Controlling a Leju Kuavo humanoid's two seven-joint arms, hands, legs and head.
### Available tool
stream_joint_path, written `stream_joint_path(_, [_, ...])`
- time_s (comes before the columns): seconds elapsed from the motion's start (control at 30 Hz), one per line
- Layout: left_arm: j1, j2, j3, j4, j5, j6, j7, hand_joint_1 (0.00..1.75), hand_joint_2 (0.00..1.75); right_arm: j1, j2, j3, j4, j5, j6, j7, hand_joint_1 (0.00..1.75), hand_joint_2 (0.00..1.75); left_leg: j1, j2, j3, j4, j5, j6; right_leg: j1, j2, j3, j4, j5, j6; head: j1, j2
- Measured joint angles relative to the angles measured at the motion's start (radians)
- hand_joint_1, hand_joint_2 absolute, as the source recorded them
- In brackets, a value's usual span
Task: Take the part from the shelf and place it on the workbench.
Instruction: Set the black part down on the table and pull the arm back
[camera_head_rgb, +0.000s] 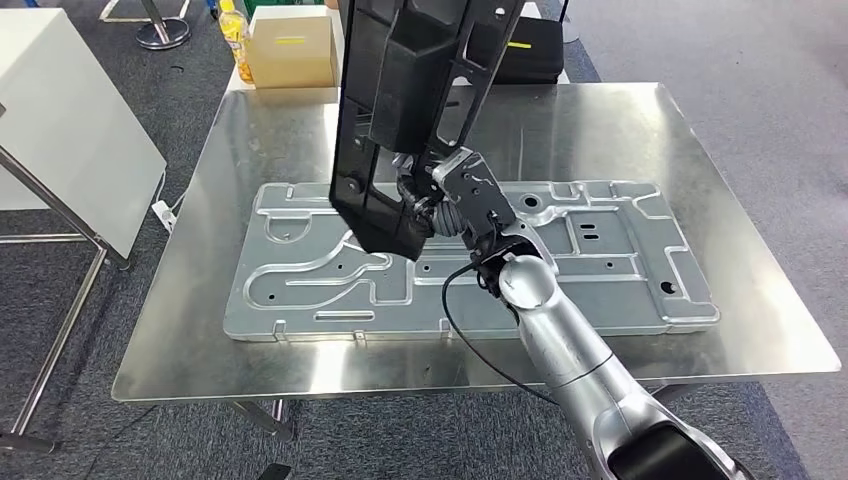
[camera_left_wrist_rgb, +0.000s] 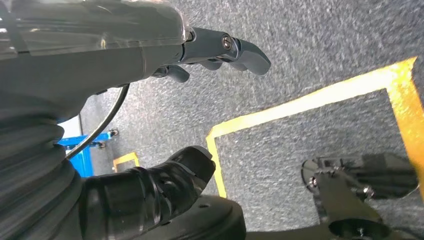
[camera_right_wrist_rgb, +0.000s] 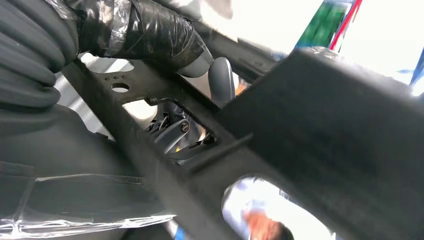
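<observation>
My right hand (camera_head_rgb: 440, 205) grips a long black plastic part (camera_head_rgb: 405, 110) near its lower end and holds it upright over the workbench (camera_head_rgb: 640, 130). The part's bottom edge hangs just above a stamped silver metal panel (camera_head_rgb: 620, 270) lying flat on the bench. In the right wrist view the thumb and fingers (camera_right_wrist_rgb: 220, 77) wrap around a bar of the black part (camera_right_wrist_rgb: 300, 125). My left hand (camera_left_wrist_rgb: 150, 115) hangs over grey carpet with its fingers (camera_left_wrist_rgb: 240, 50) apart and nothing in them.
A cardboard box (camera_head_rgb: 292, 45), a yellow bottle (camera_head_rgb: 236, 35) and a black case (camera_head_rgb: 535, 50) sit beyond the bench's far edge. A white board on a metal stand (camera_head_rgb: 70, 130) is at the left. Yellow floor tape (camera_left_wrist_rgb: 310, 100) crosses the carpet.
</observation>
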Motion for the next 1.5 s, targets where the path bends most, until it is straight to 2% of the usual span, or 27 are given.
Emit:
stream_joint_path(0.1, [0.001, 0.000, 0.000, 0.000, 0.000, -0.001, 0.001, 0.00, 1.75, -0.003, 0.007, 0.000, 0.001, 0.025, -0.019, 0.003, 1.75, 1.75, -0.001, 0.002, -0.004, 0.013, -0.015, -0.016, -0.008, -0.002, 0.005, -0.013, 0.009, -0.015, 0.000, 0.000])
stream_joint_path(0.13, [0.000, 0.000, -0.001, 0.000, 0.000, -0.001, 0.002, 0.00, 1.75, -0.004, 0.010, 0.000, 0.001, 0.027, -0.021, 0.003, 1.75, 1.75, -0.001, 0.004, -0.020, 0.049, -0.038, -0.020, -0.011, -0.003, 0.008, -0.019, 0.012, -0.020, 0.000, 0.000])
stream_joint_path(0.2, [0.000, 0.000, -0.001, 0.000, -0.001, -0.001, 0.003, 0.00, 1.75, -0.006, 0.015, 0.000, 0.003, 0.043, -0.027, 0.004, 1.75, 1.75, 0.000, 0.008, -0.079, 0.176, -0.101, -0.026, -0.010, -0.006, 0.008, -0.020, 0.014, -0.025, 0.000, 0.000])
stream_joint_path(0.23, [0.001, 0.000, -0.001, 0.000, -0.001, -0.001, 0.003, 0.00, 1.75, -0.005, 0.015, 0.000, 0.005, 0.057, -0.033, 0.005, 1.75, 1.75, 0.001, 0.009, -0.107, 0.236, -0.122, -0.029, -0.008, -0.008, 0.008, -0.019, 0.013, -0.027, 0.000, 0.000])
stream_joint_path(0.27, [0.003, 0.000, -0.001, 0.000, -0.002, -0.001, 0.003, 0.00, 1.75, -0.004, 0.016, 0.001, 0.007, 0.074, -0.042, 0.007, 1.75, 1.75, 0.001, 0.009, -0.123, 0.267, -0.124, -0.030, -0.007, -0.009, 0.007, -0.016, 0.012, -0.028, 0.000, 0.000])
stream_joint_path(0.3, [0.004, 0.000, -0.001, 0.000, -0.002, -0.001, 0.003, 0.00, 1.75, -0.003, 0.016, 0.003, 0.010, 0.095, -0.055, 0.010, 1.75, 1.75, 0.001, 0.010, -0.119, 0.257, -0.107, -0.030, -0.006, -0.009, 0.007, -0.014, 0.011, -0.028, 0.000, 0.000])
stream_joint_path(0.37, [0.003, 0.000, -0.002, 0.000, -0.003, -0.001, 0.004, 0.00, 1.75, -0.003, 0.017, 0.007, 0.013, 0.152, -0.096, 0.016, 1.75, 1.75, 0.000, 0.011, -0.062, 0.138, -0.043, -0.024, -0.006, -0.009, 0.006, -0.009, 0.007, -0.027, 0.000, 0.000])
stream_joint_path(0.43, [0.000, 0.000, -0.005, 0.000, -0.003, -0.001, 0.004, 0.00, 1.75, -0.006, 0.017, 0.014, 0.015, 0.224, -0.152, 0.028, 1.75, 1.75, -0.004, 0.012, -0.007, 0.027, -0.007, -0.015, -0.002, -0.009, 0.003, -0.003, 0.004, -0.021, 0.000, 0.000])
stream_joint_path(0.53, [0.000, 0.000, -0.009, 0.000, -0.004, -0.001, 0.007, 0.00, 1.75, -0.009, 0.017, 0.031, 0.023, 0.329, -0.230, 0.051, 1.75, 1.75, -0.006, 0.011, 0.005, -0.002, -0.003, 0.001, 0.000, -0.009, 0.000, -0.003, 0.005, -0.007, 0.000, 0.000])
stream_joint_path(0.6, [0.000, 0.000, -0.010, 0.000, -0.005, -0.001, 0.009, 0.00, 1.75, -0.010, 0.017, 0.041, 0.028, 0.388, -0.265, 0.065, 1.75, 1.75, -0.003, 0.011, 0.008, -0.011, 0.003, 0.012, -0.002, -0.007, -0.007, 0.014, -0.009, 0.003, 0.000, 0.000])
stream_joint_path(0.63, [-0.001, 0.000, -0.012, 0.000, -0.006, -0.001, 0.010, 0.00, 1.75, -0.012, 0.017, 0.047, 0.030, 0.425, -0.286, 0.074, 1.75, 1.75, 0.000, 0.011, 0.009, -0.015, 0.006, 0.017, -0.003, -0.006, -0.021, 0.047, -0.031, 0.008, 0.000, 0.000])
stream_joint_path(0.73, [-0.002, 0.000, -0.021, 0.000, -0.011, -0.004, 0.015, 0.00, 1.75, -0.014, 0.017, 0.073, 0.051, 0.639, -0.398, 0.142, 1.75, 1.75, 0.000, 0.011, 0.008, -0.016, 0.007, 0.023, -0.011, -0.005, -0.105, 0.226, -0.114, 0.020, 0.000, 0.000])
stream_joint_path(0.77, [-0.002, 0.000, -0.023, 0.000, -0.014, -0.006, 0.019, 0.00, 1.75, -0.013, 0.017, 0.085, 0.064, 0.726, -0.436, 0.172, 1.75, 1.75, 0.000, 0.011, 0.008, -0.016, 0.007, 0.023, -0.014, -0.005, -0.123, 0.262, -0.121, 0.022, 0.001, 0.000])
stream_joint_path(0.8, [-0.002, -0.001, -0.024, 0.000, -0.016, -0.008, 0.022, 0.00, 1.75, -0.013, 0.017, 0.095, 0.077, 0.804, -0.466, 0.200, 1.75, 1.75, 0.001, 0.011, 0.008, -0.015, 0.007, 0.023, -0.017, -0.006, -0.123, 0.260, -0.108, 0.023, 0.001, 0.000])
stream_joint_path(0.83, [-0.002, -0.001, -0.025, 0.000, -0.017, -0.009, 0.025, 0.00, 1.75, -0.013, 0.018, 0.105, 0.090, 0.877, -0.492, 0.226, 1.75, 1.75, 0.001, 0.010, 0.008, -0.014, 0.006, 0.022, -0.019, -0.006, -0.102, 0.217, -0.079, 0.023, 0.001, 0.000])
stream_joint_path(0.87, [-0.002, -0.002, -0.026, 0.000, -0.017, -0.011, 0.027, 0.00, 1.75, -0.013, 0.019, 0.113, 0.102, 0.951, -0.518, 0.254, 1.75, 1.75, 0.001, 0.009, 0.008, -0.012, 0.005, 0.020, -0.021, -0.006, -0.069, 0.150, -0.044, 0.022, 0.001, 0.000])
stream_joint_path(0.93, [-0.004, -0.003, -0.029, 0.000, -0.018, -0.013, 0.029, 0.00, 1.75, -0.015, 0.025, 0.125, 0.125, 1.076, -0.570, 0.309, 1.75, 1.75, -0.002, 0.009, 0.005, -0.008, 0.003, 0.011, -0.019, -0.005, -0.012, 0.032, -0.003, 0.017, 0.000, 0.000])
stream_joint_path(0.97, [-0.004, -0.003, -0.030, 0.000, -0.018, -0.013, 0.030, 0.00, 1.75, -0.016, 0.029, 0.129, 0.137, 1.132, -0.594, 0.339, 1.75, 1.75, -0.003, 0.009, 0.004, -0.007, 0.004, 0.005, -0.016, -0.004, 0.000, 0.006, 0.000, 0.014, 0.000, 0.000])
stream_joint_path(1.1, [-0.005, -0.006, -0.035, 0.000, -0.018, -0.011, 0.036, 0.00, 1.75, -0.015, 0.040, 0.134, 0.174, 1.370, -0.653, 0.485, 1.75, 1.75, -0.001, 0.009, -0.002, 0.001, -0.005, -0.017, -0.015, -0.004, 0.004, -0.008, 0.005, -0.007, 0.000, 0.000])
stream_joint_path(1.17, [-0.004, -0.007, -0.038, 0.000, -0.017, -0.010, 0.038, 0.00, 1.75, -0.018, 0.041, 0.149, 0.177, 1.446, -0.660, 0.564, 1.75, 1.75, 0.001, 0.011, -0.037, 0.080, -0.055, -0.025, -0.018, -0.006, 0.006, -0.015, 0.009, -0.019, -0.001, 0.000])
stream_joint_path(1.23, [-0.003, -0.008, -0.042, 0.000, -0.016, -0.009, 0.042, 0.00, 1.75, -0.018, 0.040, 0.175, 0.181, 1.466, -0.664, 0.612, 1.75, 1.75, 0.002, 0.011, -0.099, 0.220, -0.119, -0.030, -0.014, -0.006, 0.005, -0.014, 0.009, -0.024, -0.001, 0.000])
stream_joint_path(1.27, [-0.002, -0.008, -0.043, 0.000, -0.015, -0.008, 0.044, 0.00, 1.75, -0.017, 0.040, 0.185, 0.185, 1.466, -0.665, 0.622, 1.75, 1.75, 0.002, 0.011, -0.121, 0.269, -0.133, -0.032, -0.013, -0.006, 0.005, -0.014, 0.009, -0.025, -0.001, 0.000])
stream_joint_path(1.3, [-0.001, -0.008, -0.044, 0.000, -0.015, -0.008, 0.045, 0.00, 1.75, -0.016, 0.039, 0.192, 0.188, 1.467, -0.666, 0.625, 1.75, 1.75, 0.002, 0.011, -0.127, 0.282, -0.127, -0.032, -0.012, -0.006, 0.005, -0.012, 0.008, -0.025, -0.001, 0.000])
stream_joint_path(1.33, [0.000, -0.008, -0.044, 0.000, -0.015, -0.007, 0.045, 0.00, 1.75, -0.016, 0.039, 0.197, 0.191, 1.467, -0.666, 0.627, 1.75, 1.75, 0.002, 0.012, -0.112, 0.251, -0.103, -0.031, -0.011, -0.005, 0.005, -0.011, 0.008, -0.025, -0.001, 0.000])
stream_joint_path(1.4, [-0.001, -0.008, -0.046, 0.000, -0.015, -0.007, 0.045, 0.00, 1.75, -0.017, 0.039, 0.207, 0.195, 1.469, -0.666, 0.630, 1.75, 1.75, 0.001, 0.013, -0.043, 0.112, -0.038, -0.026, -0.009, -0.004, 0.005, -0.006, 0.004, -0.021, -0.001, 0.000])
stream_joint_path(1.43, [-0.002, -0.008, -0.047, 0.000, -0.015, -0.007, 0.045, 0.00, 1.75, -0.019, 0.039, 0.211, 0.198, 1.470, -0.667, 0.633, 1.75, 1.75, 0.000, 0.013, -0.013, 0.051, -0.017, -0.021, -0.008, -0.004, 0.004, -0.003, 0.002, -0.018, -0.001, 0.000])
stream_joint_path(1.5, [-0.003, -0.008, -0.047, 0.000, -0.015, -0.007, 0.044, 0.00, 1.75, -0.022, 0.039, 0.221, 0.212, 1.471, -0.668, 0.643, 1.75, 1.75, -0.004, 0.012, 0.010, 0.001, -0.011, -0.012, -0.005, -0.004, 0.001, 0.000, 0.001, -0.010, 0.000, 0.000])
